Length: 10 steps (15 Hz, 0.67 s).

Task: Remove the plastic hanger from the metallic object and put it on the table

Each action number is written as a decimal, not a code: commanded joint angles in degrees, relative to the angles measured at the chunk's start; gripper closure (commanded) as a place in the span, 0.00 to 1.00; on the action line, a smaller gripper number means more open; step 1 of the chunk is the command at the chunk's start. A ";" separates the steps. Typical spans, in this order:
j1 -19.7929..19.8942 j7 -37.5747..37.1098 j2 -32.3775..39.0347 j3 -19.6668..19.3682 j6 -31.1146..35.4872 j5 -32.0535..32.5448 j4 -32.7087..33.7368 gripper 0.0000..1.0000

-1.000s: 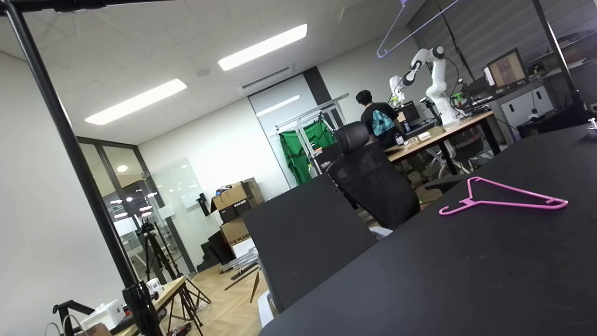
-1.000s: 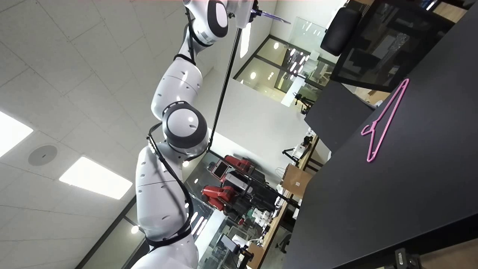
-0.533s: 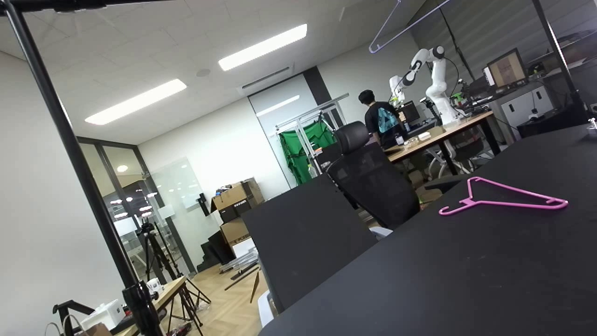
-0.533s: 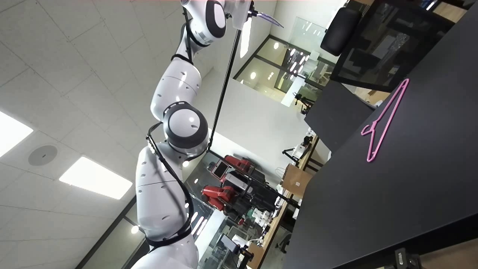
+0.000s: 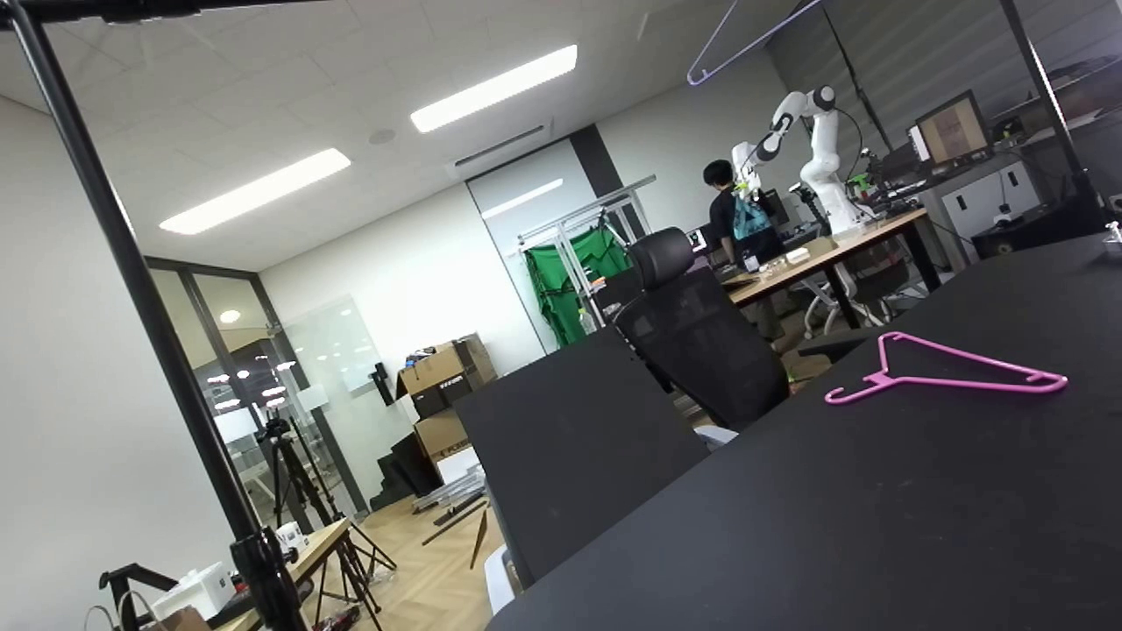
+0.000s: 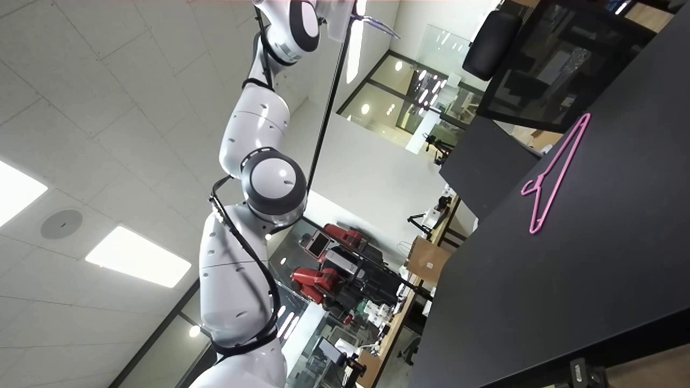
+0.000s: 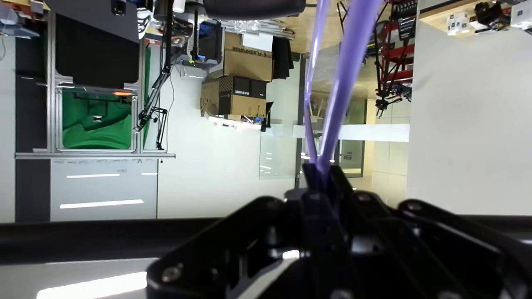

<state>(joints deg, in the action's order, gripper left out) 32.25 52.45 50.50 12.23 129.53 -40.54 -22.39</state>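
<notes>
In an exterior view the black table (image 5: 841,517) shows a long slanting edge, with an office chair (image 5: 710,337) and a dark panel (image 5: 578,450) standing beyond it. A pink hanger (image 5: 964,383) lies flat on the table, its hook turned to that edge, and a broad stretch of tabletop spreads on its near side. The plastic hanger (image 5: 759,41) is high above the table's level, well apart from it, with open air between; whether it is straight over the top I cannot tell. One rounded corner and lengths of two lavender bars show; the frame cuts off the rest.

In an exterior view the white arm (image 6: 232,293) stands alongside the table, whose rounded corner and another edge show. A black bar (image 6: 327,108) slants behind the arm, above the table's level. The plastic hanger juts out from the arm's end, seen nearly edge-on as a slim purple sliver. The grip cannot be read here.

In the wrist view the gripper (image 7: 323,172) is clamped on the plastic hanger, jaws together where two bars meet. The bars lead away from that grip and spread slightly apart: smooth, glossy, light purple, the nearer one slightly blurred. A black bar crosses behind the gripper. The hook is hidden; whether it touches the bar I cannot tell.
</notes>
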 commanded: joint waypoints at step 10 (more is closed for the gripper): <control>3.31 -5.36 -4.40 -2.79 -8.71 2.58 -2.67 0.98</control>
<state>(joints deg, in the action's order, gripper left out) 34.83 49.81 49.21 10.64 123.15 -39.43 -22.69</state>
